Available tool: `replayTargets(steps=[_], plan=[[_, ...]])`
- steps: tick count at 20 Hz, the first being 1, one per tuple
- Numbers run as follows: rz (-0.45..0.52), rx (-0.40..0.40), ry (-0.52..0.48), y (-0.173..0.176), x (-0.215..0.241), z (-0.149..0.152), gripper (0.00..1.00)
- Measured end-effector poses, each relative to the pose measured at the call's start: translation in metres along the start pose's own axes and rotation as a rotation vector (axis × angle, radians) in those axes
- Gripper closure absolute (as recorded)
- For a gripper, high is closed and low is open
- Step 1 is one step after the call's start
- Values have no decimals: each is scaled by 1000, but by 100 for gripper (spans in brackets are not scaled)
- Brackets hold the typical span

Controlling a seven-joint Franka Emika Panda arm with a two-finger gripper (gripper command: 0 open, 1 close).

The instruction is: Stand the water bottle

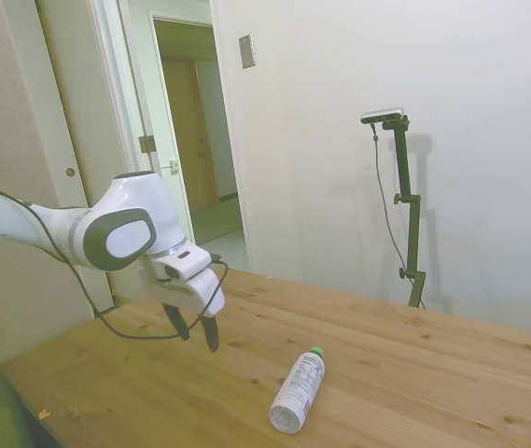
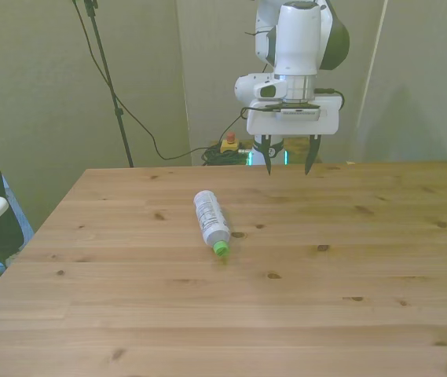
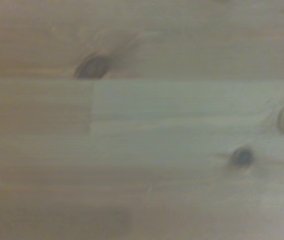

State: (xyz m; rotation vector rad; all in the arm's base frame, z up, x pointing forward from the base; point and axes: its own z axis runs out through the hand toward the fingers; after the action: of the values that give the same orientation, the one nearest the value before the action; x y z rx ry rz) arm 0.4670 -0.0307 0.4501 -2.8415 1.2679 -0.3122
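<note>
Only water bottle (image 2: pixel 211 221) (lying) nearby

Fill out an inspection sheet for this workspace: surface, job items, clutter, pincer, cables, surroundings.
Surface: wooden table of knotty planks; the wrist view shows only blurred wood.
Job items: water bottle lies on its side, not yet stood, green cap toward the camera in the front view.
Clutter: nothing seen.
Pincer: pincer open, empty, pointing down, above the table near its far edge, apart from the bottle.
Cables: black cable loops from the arm to the wrist; more cables hang behind the table.
Surroundings: plain walls, open doorway in the side view.
</note>
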Motion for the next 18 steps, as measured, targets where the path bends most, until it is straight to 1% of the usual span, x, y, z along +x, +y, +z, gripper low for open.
replayTargets(steps=[3, 6, 10, 14, 18], plan=[[-6, -14, 58, -9, 43, 8, 0], [-8, -27, 76, -13, 83, 24, 0], [-28, -38, 93, -8, 128, 44, 0], [-16, -54, 102, -5, 157, 62, 0], [-5, -71, 101, -2, 171, 82, 0]])
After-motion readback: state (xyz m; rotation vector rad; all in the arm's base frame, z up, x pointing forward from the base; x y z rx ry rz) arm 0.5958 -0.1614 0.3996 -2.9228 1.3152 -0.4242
